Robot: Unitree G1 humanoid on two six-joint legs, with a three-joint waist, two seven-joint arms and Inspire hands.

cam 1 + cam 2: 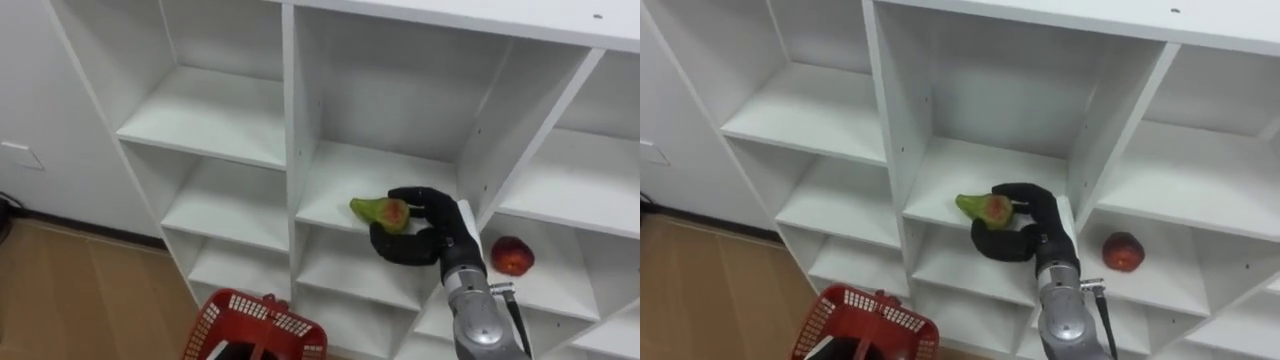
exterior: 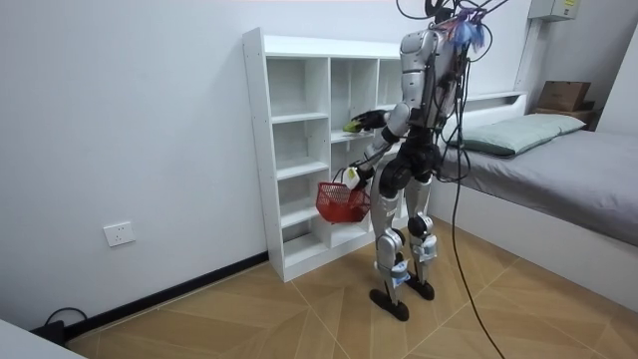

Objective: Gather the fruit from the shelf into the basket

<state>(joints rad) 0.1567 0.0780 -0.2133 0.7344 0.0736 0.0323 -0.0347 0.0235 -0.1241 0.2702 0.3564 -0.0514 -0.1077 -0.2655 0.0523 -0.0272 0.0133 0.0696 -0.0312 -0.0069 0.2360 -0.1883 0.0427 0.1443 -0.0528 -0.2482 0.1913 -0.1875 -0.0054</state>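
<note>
A green fruit (image 1: 378, 211) is clamped in the curled fingers of the right hand (image 1: 432, 240) at the closet's (image 1: 290, 120) middle shelf edge; 1 red fruit (image 1: 511, 256) is seen right of that shelf, well apart.

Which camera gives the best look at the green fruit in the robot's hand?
The left eye view: the green fruit is close, with its reddish patch showing, pinched at the fingertips of the right hand. The right eye view shows nearly the same. The room view shows it as a small green speck by the closet.
</note>
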